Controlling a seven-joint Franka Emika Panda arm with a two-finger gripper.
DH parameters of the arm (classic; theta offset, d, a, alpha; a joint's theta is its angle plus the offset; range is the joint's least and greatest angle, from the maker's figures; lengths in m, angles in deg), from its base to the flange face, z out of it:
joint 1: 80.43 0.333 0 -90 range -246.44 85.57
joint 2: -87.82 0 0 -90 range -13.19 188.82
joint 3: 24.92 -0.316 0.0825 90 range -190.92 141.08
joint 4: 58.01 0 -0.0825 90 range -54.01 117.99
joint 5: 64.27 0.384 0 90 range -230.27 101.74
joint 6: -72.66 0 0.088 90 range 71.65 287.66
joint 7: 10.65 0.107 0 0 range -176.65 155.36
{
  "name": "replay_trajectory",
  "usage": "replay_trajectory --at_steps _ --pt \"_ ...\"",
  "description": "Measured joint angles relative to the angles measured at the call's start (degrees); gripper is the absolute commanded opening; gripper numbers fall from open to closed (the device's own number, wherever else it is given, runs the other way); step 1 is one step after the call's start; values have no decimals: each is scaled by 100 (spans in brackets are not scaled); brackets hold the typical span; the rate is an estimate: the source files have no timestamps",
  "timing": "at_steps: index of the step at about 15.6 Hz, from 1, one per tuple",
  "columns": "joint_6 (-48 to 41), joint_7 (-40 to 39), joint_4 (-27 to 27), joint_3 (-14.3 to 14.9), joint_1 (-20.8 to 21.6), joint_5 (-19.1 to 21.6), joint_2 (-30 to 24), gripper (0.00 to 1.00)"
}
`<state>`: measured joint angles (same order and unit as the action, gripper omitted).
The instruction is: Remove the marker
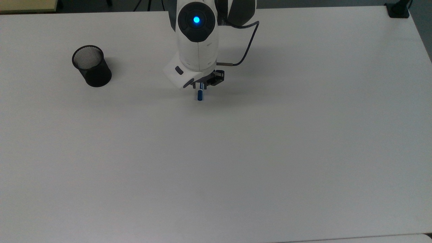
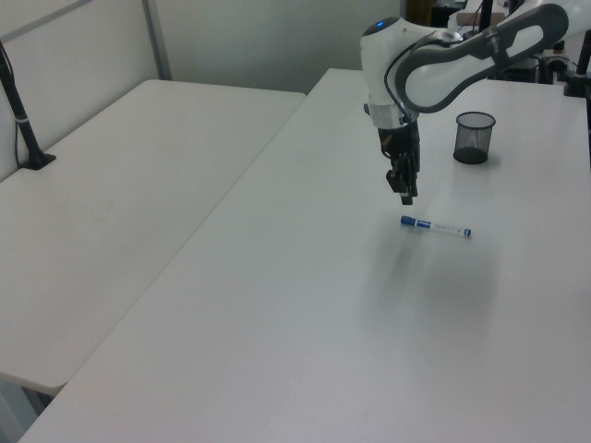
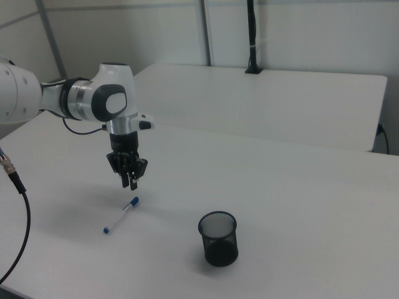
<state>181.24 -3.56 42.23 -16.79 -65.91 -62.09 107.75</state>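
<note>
The marker [image 2: 436, 226] lies flat on the white table [image 1: 236, 152], white barrel with a blue cap; in the right view the marker [image 3: 121, 215] points its cap toward the gripper. In the top view just its blue cap end [image 1: 199, 95] sticks out from under the arm. My gripper [image 2: 406, 196] hangs a little above the cap end, fingers pointing down, open and holding nothing; it is also seen in the right view [image 3: 129, 182]. The black mesh cup [image 1: 91, 66] stands upright and empty, well apart at the top view's left.
The cup [image 2: 474, 137] is at the left view's far right, behind the marker. A second white table [image 2: 120, 185] adjoins at the left view's left, with a black clamp post [image 2: 23, 120] on it. A cable [image 1: 248, 44] loops off the arm.
</note>
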Motion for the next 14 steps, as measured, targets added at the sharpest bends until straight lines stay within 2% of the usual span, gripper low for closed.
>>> replay_trajectory --at_steps 2,3,5,7,11,14 --pt "124 107 -12 -9 -2 0 73 47" --pt "194 140 -18 -9 -5 0 89 52" --pt "276 196 -42 -9 -10 0 93 72" --pt "283 227 -115 -9 -17 -1 40 100" --pt "235 248 -204 -8 -197 -126 -548 100" --pt "-54 248 -206 -106 -608 -131 -1244 100"
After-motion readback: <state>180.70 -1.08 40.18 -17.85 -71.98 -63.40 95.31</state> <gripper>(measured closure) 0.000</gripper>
